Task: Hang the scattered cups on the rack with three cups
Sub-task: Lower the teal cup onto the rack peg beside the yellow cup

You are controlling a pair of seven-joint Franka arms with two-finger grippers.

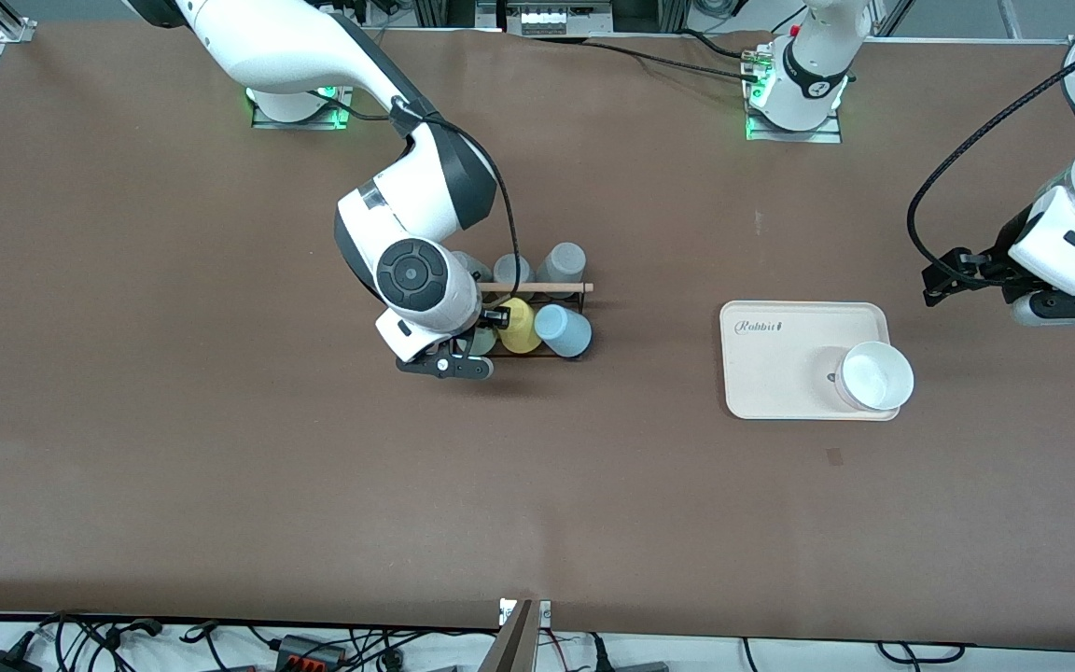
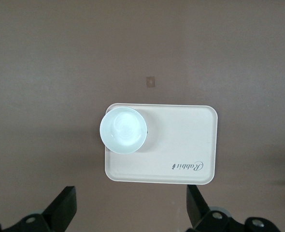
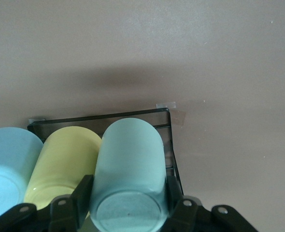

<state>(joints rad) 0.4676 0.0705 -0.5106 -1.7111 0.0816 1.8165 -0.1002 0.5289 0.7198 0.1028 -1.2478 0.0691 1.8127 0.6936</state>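
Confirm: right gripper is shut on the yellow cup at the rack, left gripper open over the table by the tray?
Not quite. The right gripper is shut on the mint green cup, not the yellow cup beside it on the rack; the right wrist view shows this. The rest holds: the left gripper is open over the table by the tray.
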